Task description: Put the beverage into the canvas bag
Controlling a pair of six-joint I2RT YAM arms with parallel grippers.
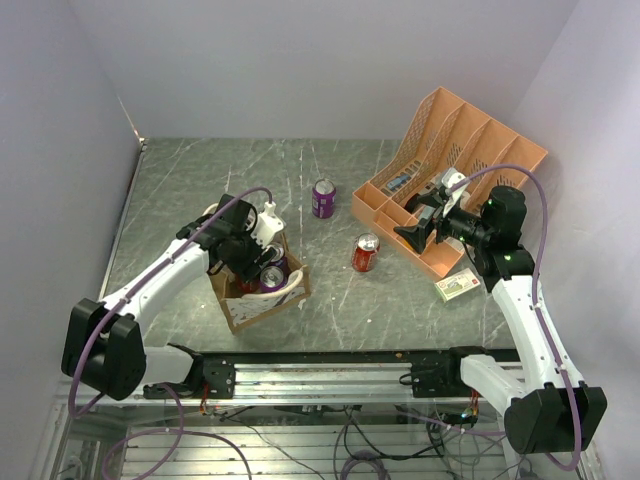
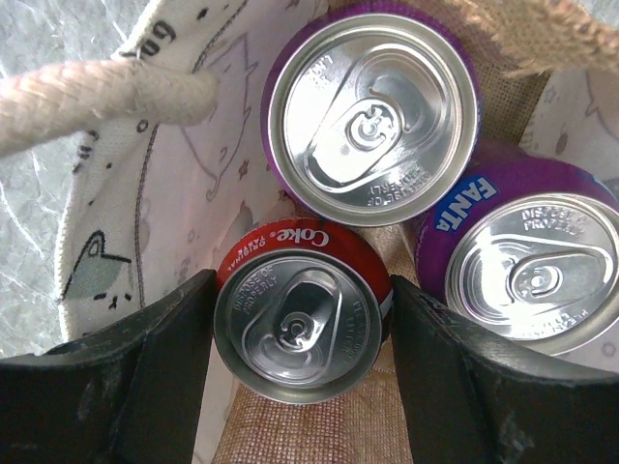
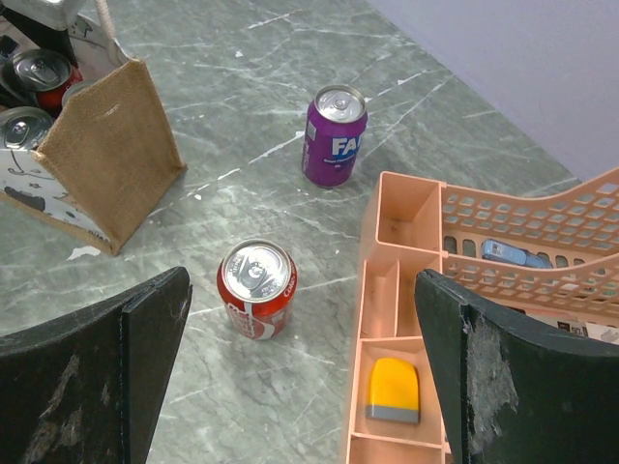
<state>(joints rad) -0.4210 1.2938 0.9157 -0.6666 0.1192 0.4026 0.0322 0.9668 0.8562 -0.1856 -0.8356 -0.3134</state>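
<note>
The brown canvas bag (image 1: 262, 305) stands at the left of the table, and my left gripper (image 1: 262, 262) reaches down into it. In the left wrist view the gripper (image 2: 302, 329) has its jaws against both sides of a red Coke can (image 2: 300, 324) inside the bag (image 2: 184, 193). Two purple Fanta cans (image 2: 372, 111) (image 2: 532, 266) stand beside it. A second red can (image 1: 365, 252) (image 3: 256, 288) and a purple can (image 1: 323, 198) (image 3: 335, 135) stand on the table. My right gripper (image 1: 412, 235) (image 3: 300, 358) is open and empty, above the table right of the red can.
The orange file organizer (image 1: 470, 150) (image 3: 406, 208) lies at the back right, with a yellow object (image 3: 393, 389) in a front compartment. A small green-and-white box (image 1: 457, 286) lies near the right arm. A cream rope handle (image 2: 97, 101) hangs beside my left gripper.
</note>
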